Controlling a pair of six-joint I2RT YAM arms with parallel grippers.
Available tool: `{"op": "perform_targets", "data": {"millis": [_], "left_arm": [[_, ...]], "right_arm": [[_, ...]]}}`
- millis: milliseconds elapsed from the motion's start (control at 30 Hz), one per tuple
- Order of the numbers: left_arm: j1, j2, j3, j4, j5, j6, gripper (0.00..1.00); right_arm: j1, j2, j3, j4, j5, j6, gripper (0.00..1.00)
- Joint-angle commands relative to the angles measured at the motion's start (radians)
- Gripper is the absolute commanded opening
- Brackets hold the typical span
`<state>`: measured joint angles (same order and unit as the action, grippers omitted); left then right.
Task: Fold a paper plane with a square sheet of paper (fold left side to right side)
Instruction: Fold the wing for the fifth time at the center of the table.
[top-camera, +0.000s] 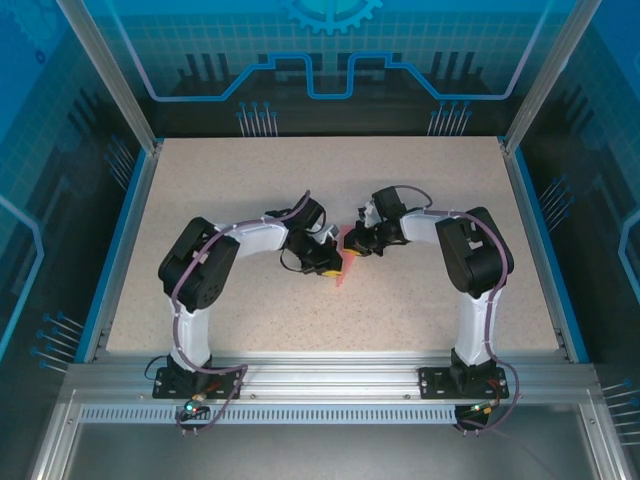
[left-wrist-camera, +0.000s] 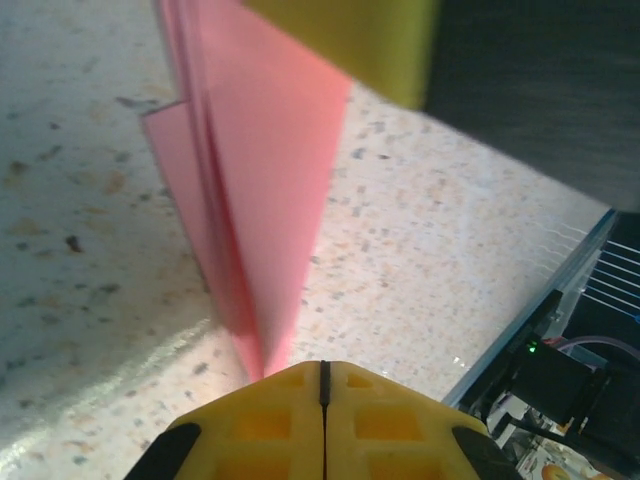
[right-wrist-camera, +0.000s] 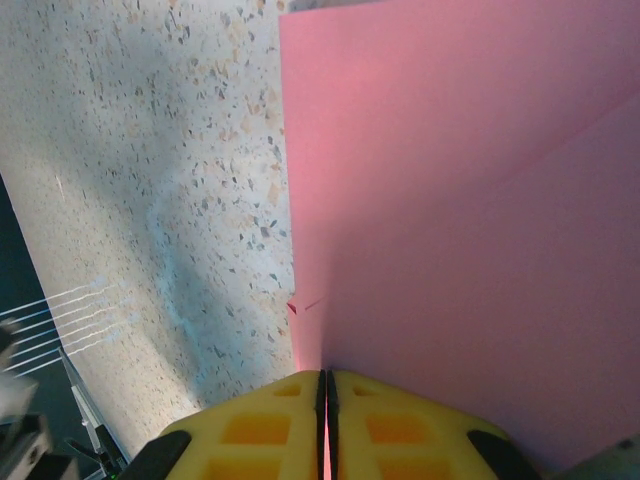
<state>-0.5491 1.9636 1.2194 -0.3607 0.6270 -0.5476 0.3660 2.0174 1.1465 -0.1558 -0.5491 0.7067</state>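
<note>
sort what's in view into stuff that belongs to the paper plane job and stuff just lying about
For the job:
pink-red folded paper sheet, pinched by the right gripper
left gripper, yellow fingers shut with no paper between them
right gripper, yellow fingers shut on the paper

Just there:
speckled beige tabletop
blue-edged metal frame around the table

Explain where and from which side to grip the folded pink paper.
Probably best to pinch the folded pink paper at its narrow end, coming in edge-on along the crease: there the stacked layers converge, thin enough to clamp flat.
</note>
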Motion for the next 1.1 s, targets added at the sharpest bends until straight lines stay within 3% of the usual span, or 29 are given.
{"op": "perform_targets", "data": {"millis": [0,500,1067], "left_arm": [[-0.012,-0.041,-0.013,-0.010,0.046,0.000,0.08],[-0.021,0.083,0.012,-0.049,0.062,0.008,0.10],[-0.029,0.101,-0.019,-0.067,0.078,0.034,0.10]], "right_arm": [[0.005,0.035,-0.001,-0.062,0.038,-0.009,0.12],[0.009,0.041,0.013,-0.092,0.050,-0.026,0.12],[0.006,0.050,0.035,-0.141,0.079,-0.041,0.12]]}}
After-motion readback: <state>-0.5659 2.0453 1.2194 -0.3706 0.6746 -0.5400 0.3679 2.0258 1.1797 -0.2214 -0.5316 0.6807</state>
